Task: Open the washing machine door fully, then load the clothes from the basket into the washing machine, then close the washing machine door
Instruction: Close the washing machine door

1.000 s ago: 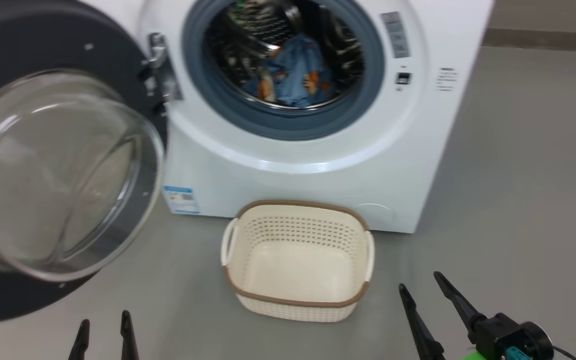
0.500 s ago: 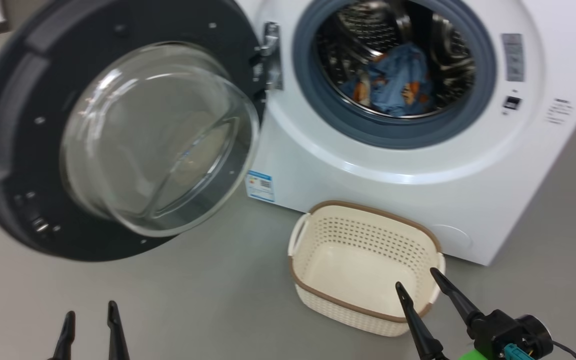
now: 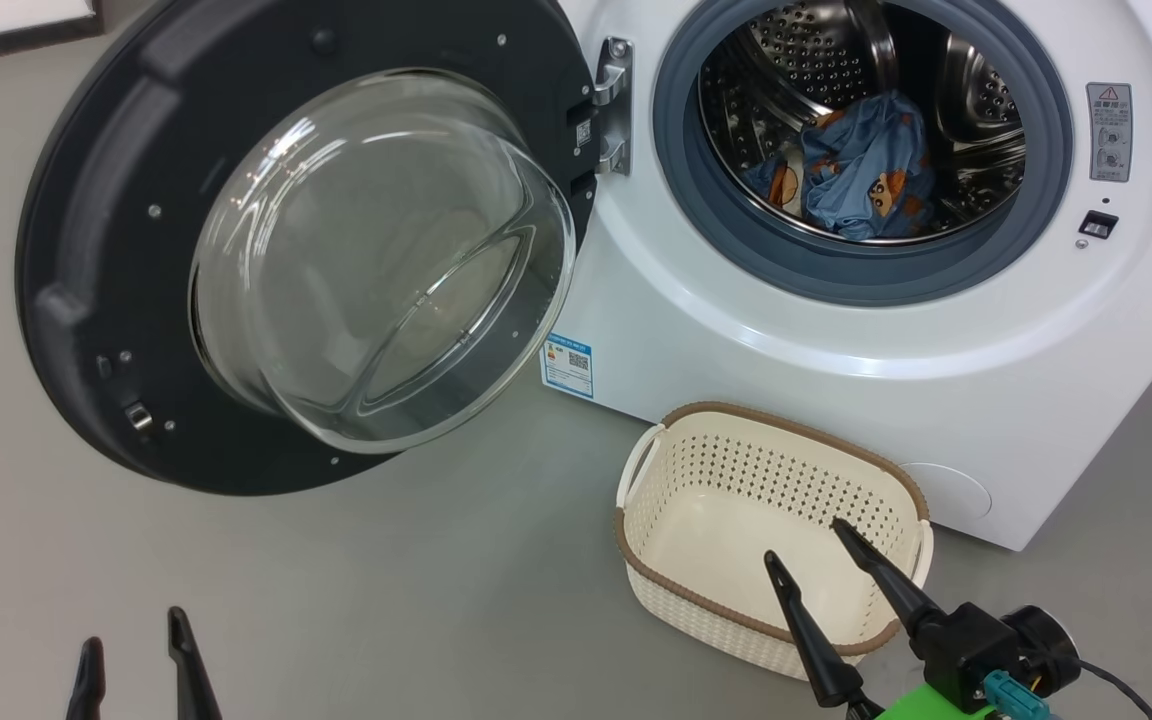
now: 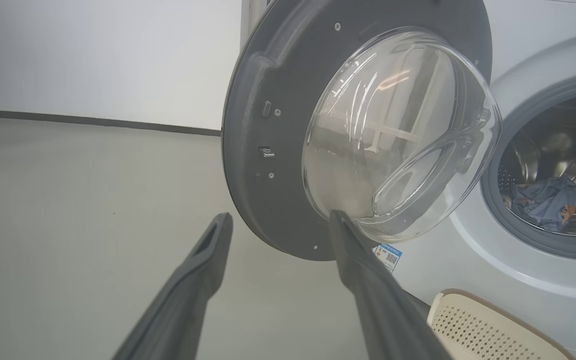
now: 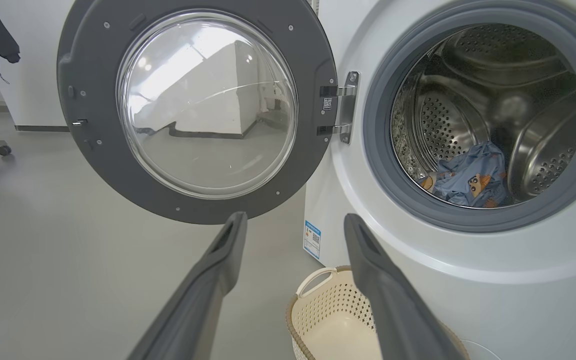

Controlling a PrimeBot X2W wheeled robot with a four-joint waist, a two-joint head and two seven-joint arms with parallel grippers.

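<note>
Blue cartoon-print clothes (image 3: 866, 165) lie inside the boxy white washer (image 3: 836, 330), its round black-rimmed glass door (image 3: 106, 250) open leftward. The left gripper (image 3: 133, 632) and right gripper (image 3: 805, 542) hold their jaws apart, empty.

View swung L; more of door (image 3: 376, 260) visible.

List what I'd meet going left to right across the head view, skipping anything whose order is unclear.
left pincer → washing machine door → hinge → clothes in the drum → warning label
</note>
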